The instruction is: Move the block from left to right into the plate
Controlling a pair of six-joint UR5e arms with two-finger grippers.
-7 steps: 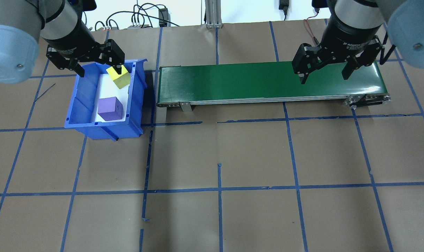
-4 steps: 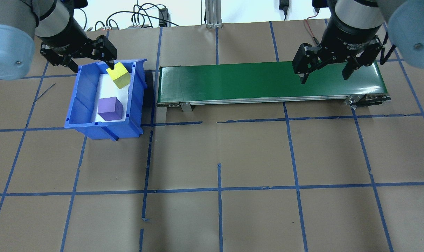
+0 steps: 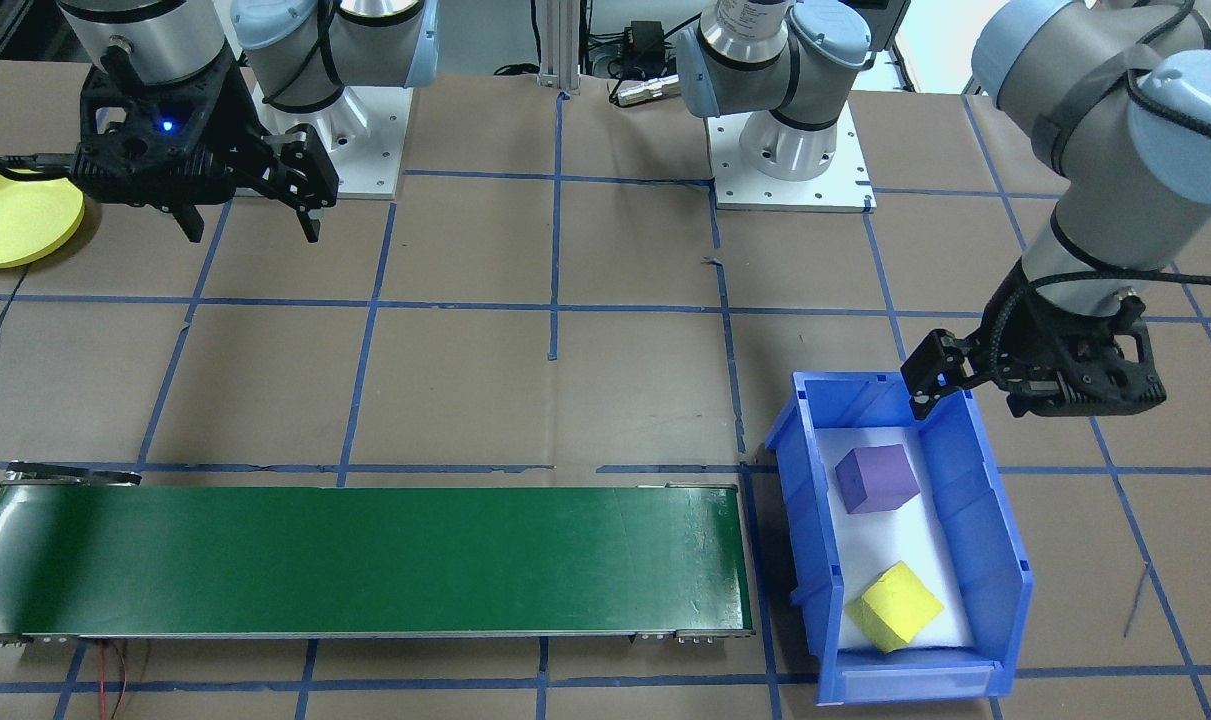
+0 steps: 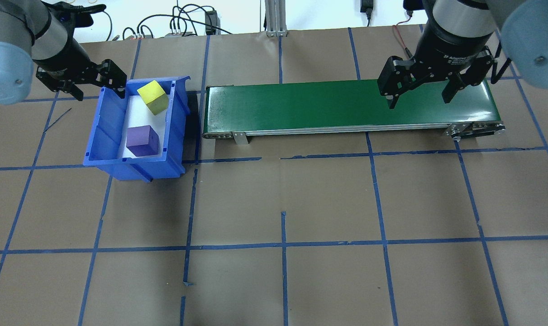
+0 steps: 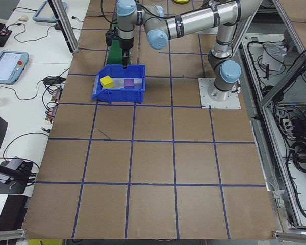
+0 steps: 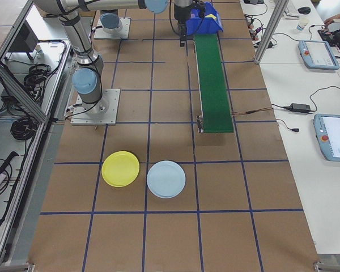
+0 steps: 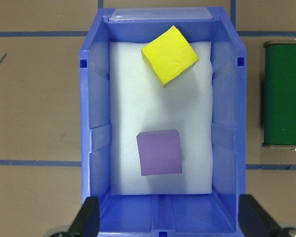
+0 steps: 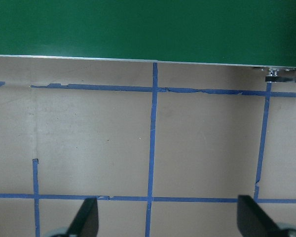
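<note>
The left gripper (image 4: 81, 86) hangs with its fingers spread wide and empty, above the bin's (image 4: 102, 131) left wall near the far left corner, well clear of the rim. In the left wrist view both fingertips (image 7: 86, 217) straddle the near end of the bin with nothing between them. The right gripper (image 4: 418, 93) is also spread open and empty, hanging over the bare table on the near side of the green conveyor (image 4: 301, 106).

The blue bin holds two blocks on a white foam pad (image 7: 126, 89). The yellow block (image 4: 153, 97) sits turned at an angle near the far right corner, close to the far wall. The purple block (image 4: 142, 140) sits square toward the near end, apart from the yellow one, with bare foam between and around them.

The conveyor lies just to the right of the bin with a narrow gap between them. The yellow plate (image 6: 120, 169) rests on the table past the conveyor's right end, near the robot's edge, just beside a light blue plate (image 6: 166, 179); both are empty. The table's near half lies bare brown with blue tape lines.
</note>
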